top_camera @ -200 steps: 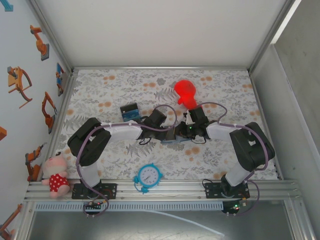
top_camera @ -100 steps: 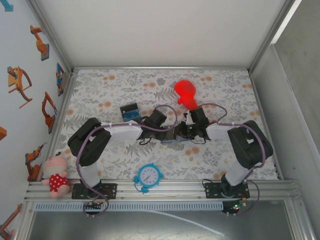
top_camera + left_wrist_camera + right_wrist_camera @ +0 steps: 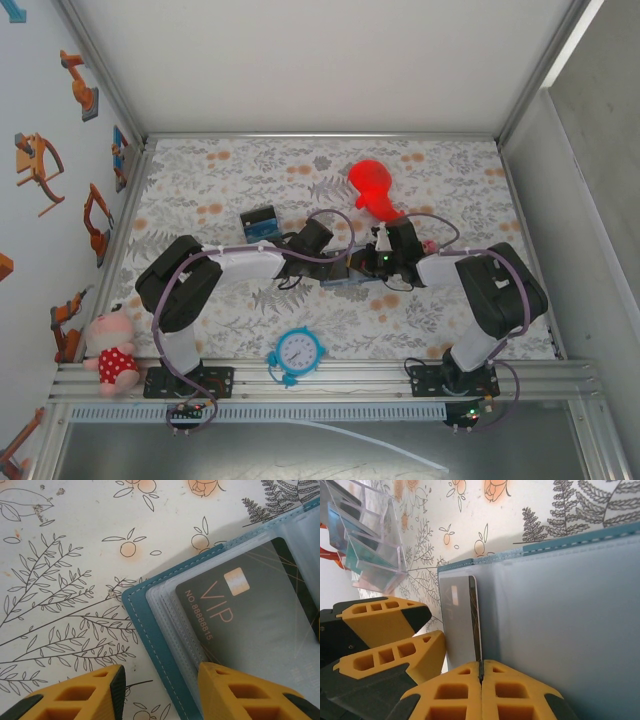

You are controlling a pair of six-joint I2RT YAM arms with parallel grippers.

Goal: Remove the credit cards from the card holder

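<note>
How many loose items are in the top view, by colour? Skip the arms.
Red: 1, red object
Blue: 2, clock, card holder
Black-and-teal: 1, striped item
Pink: 2, plush toy, partly hidden item
Total: 6

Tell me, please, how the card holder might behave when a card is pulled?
Likely light and slide-prone: the card holder is thin, flat on the tablecloth. Its clear sleeves look floppy, so may drag with the credit card the right end effector pinches.
</note>
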